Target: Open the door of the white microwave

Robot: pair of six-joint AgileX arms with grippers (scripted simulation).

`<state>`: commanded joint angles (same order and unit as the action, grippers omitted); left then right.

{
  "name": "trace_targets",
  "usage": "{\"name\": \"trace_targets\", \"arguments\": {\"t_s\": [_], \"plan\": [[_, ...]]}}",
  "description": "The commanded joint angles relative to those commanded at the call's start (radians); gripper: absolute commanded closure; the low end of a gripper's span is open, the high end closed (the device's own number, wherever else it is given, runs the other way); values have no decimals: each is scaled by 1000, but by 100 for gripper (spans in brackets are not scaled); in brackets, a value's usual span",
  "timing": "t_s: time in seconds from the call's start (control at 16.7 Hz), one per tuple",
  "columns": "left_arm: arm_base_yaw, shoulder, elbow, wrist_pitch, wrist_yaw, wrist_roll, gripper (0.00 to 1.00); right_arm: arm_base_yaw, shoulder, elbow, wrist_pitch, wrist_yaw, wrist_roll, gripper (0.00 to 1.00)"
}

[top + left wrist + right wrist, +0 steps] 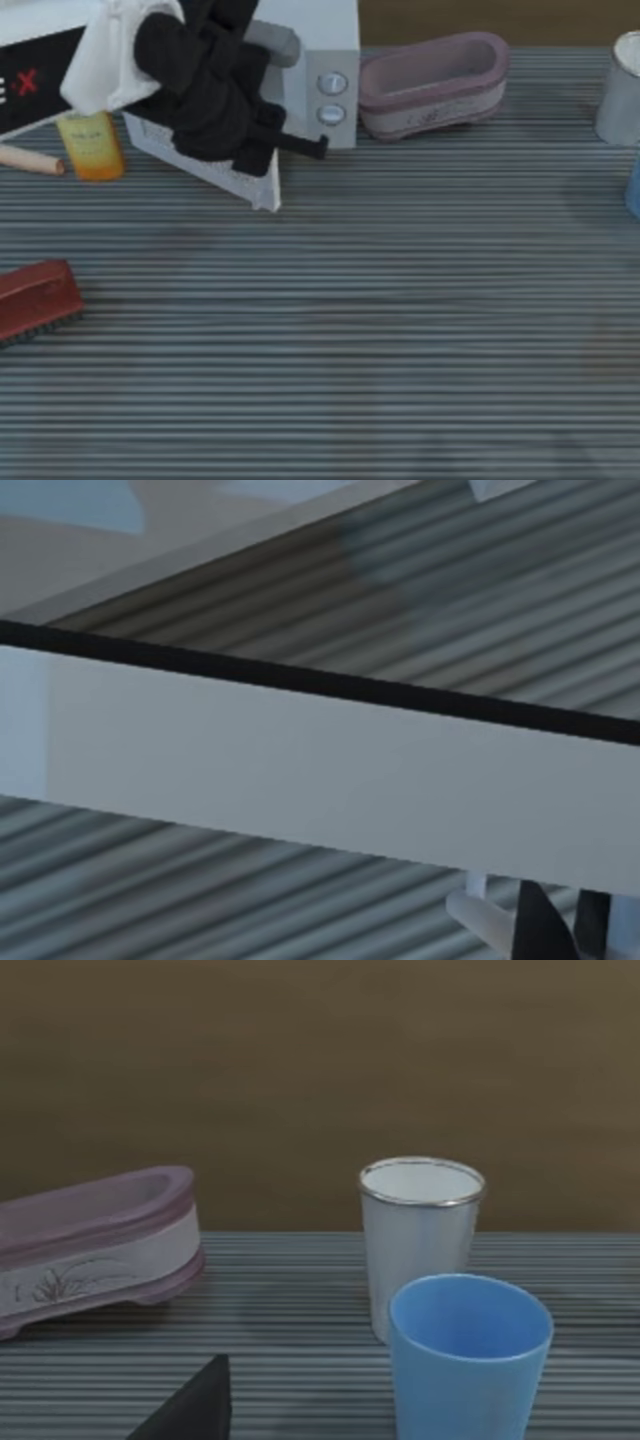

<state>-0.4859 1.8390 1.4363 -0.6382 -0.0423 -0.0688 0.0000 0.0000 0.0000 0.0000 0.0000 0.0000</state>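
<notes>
The white microwave stands at the table's back, its two round knobs facing the front. Its door is swung partly out to the left. My left arm reaches down over the microwave, and my left gripper is at the door's outer face. In the left wrist view the door's white edge crosses the picture. There a pale handle bar runs in between the black fingers, which are shut on it. A black part of my right gripper shows only in the right wrist view, at the table's right.
An oval pink-grey tub sits right of the microwave. A white cup and a blue cup stand at the right edge. At the left are an orange bottle, a red brush and a wooden rod.
</notes>
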Motion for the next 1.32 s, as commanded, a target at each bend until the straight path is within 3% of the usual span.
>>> {"name": "trace_targets", "arguments": {"t_s": [0.24,0.6,1.32], "plan": [[0,-8,-10,5,15,12,100,0,0,0,0,0,0,0],[44,-70,-91,16,81,138,100,0,0,0,0,0,0,0],[45,-74,-92,18,83,142,100,0,0,0,0,0,0,0]]}}
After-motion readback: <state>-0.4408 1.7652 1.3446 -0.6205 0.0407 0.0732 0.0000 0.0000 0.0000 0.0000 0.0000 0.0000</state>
